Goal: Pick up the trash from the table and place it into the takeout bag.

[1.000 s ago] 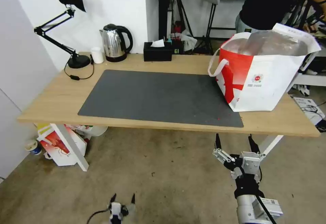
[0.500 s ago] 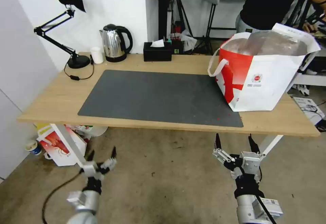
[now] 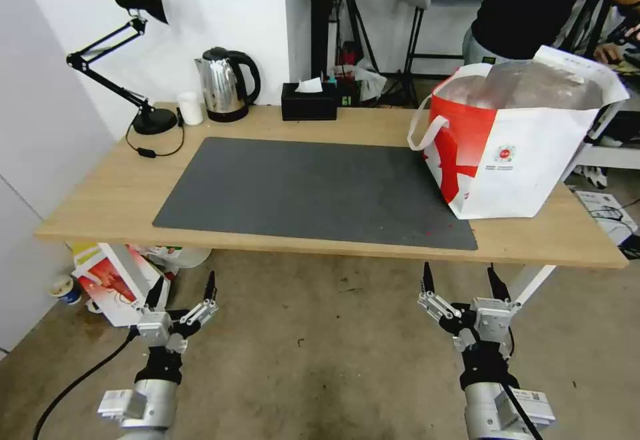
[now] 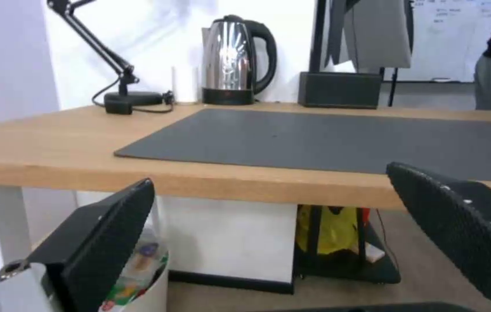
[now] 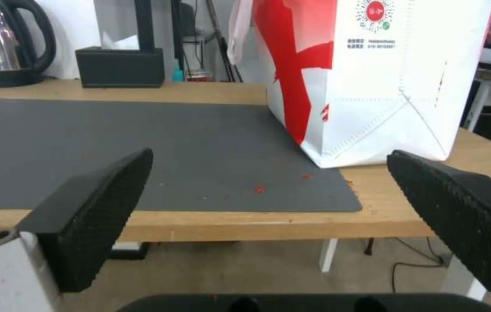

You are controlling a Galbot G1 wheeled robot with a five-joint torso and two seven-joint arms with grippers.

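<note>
Left hand (image 3: 181, 287): you are holding it wide open and empty, below the table's (image 3: 100, 200) front edge at 7 o'clock.
Right hand (image 3: 460, 278): gaping empty at 5 o'clock.
Takeout bag (image 3: 513, 153): standing open at 2 o'clock; likely light, floppy; take its loop handles.

A black articulated desk lamp (image 3: 127, 47) stands at the far left corner of the desktop, its cord (image 3: 155, 148) looping forward to an inline switch. Just beside its base sits 1 small plain white cup (image 3: 191, 108), and next to that a steel electric kettle (image 3: 225, 84) with a black handle. A black tissue box (image 3: 309, 101) sits farther along the back edge. On the floor lie a smaller red-printed white bag (image 3: 117, 287) and a small paper cup (image 3: 65, 289).
</note>
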